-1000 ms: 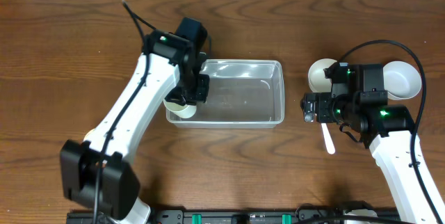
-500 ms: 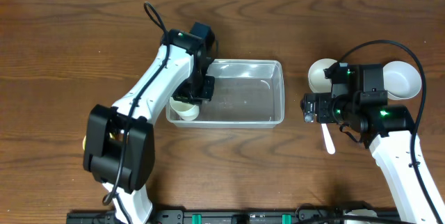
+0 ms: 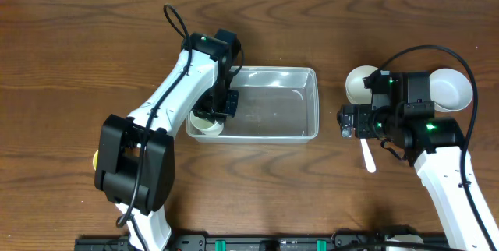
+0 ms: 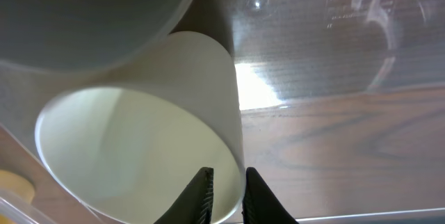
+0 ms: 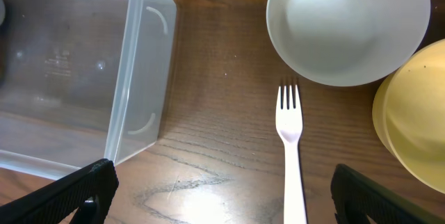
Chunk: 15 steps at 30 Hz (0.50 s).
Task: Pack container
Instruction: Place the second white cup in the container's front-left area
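The left gripper [image 4: 226,182] is just opening around the wall of a white cup [image 4: 139,133]. Its fingers are drawn narrow, one inside the rim and one outside. From above, the cup is sitting at the near-left corner of the container [image 3: 273,107], apparently just inside the wall with its mouth facing up. I cannot tell whether its base is resting on the floor of the tub. The container is lying in the middle of the table [image 3: 62,48] with its long axis running left to right. Most of its length is stretching away to the right of that claw, so the cup looks to be needing little more than a release. The right gripper [image 5: 222,182] is hanging wide open with nothing between its fingers, over the white fork just off the container's right end. The tub is lying to its left and the loose things to its right. The right arm is plainly the nearer one for those. A white plastic fork [image 5: 290,154] is lying crosswise to the tub's long axis, tines pointing at a white bowl [image 5: 348,22]. A pale yellow bowl [image 5: 410,120] is sitting close beside that one. By my count: one container, one cup, one fork, three bowls.
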### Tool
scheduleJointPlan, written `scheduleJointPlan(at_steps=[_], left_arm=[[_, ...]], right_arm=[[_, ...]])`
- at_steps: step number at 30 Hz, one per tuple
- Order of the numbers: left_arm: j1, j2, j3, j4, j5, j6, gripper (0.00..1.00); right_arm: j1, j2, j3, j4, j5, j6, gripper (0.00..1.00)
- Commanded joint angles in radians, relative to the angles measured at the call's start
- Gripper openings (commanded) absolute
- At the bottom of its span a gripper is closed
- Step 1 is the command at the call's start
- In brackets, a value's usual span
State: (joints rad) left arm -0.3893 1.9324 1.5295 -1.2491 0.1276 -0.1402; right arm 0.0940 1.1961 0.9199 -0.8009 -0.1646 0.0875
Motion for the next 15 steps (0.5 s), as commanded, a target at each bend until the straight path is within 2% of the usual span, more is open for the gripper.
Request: scheduleJointPlan(at_steps=[1, 9, 10, 15], left_arm=[[0.0, 0.009, -0.001, -0.008, -0.012, 0.009, 0.17], [0.0, -0.019, 0.0, -0.01, -0.012, 0.01, 0.17], [0.0, -0.029, 0.001, -0.01, -0.012, 0.01, 0.21], [0.0, -0.076, 0.002, -0.011, -0.011, 0.009, 0.25]], right_arm=[[0.004, 0.001, 0.016, -0.003, 0.0, 0.002, 0.99], [0.004, 0.001, 0.016, -0.003, 0.0, 0.001, 0.99], [0.004, 0.001, 0.016, -0.003, 0.0, 0.002, 0.99], [0.004, 0.001, 0.016, -0.003, 0.0, 0.002, 0.99]])
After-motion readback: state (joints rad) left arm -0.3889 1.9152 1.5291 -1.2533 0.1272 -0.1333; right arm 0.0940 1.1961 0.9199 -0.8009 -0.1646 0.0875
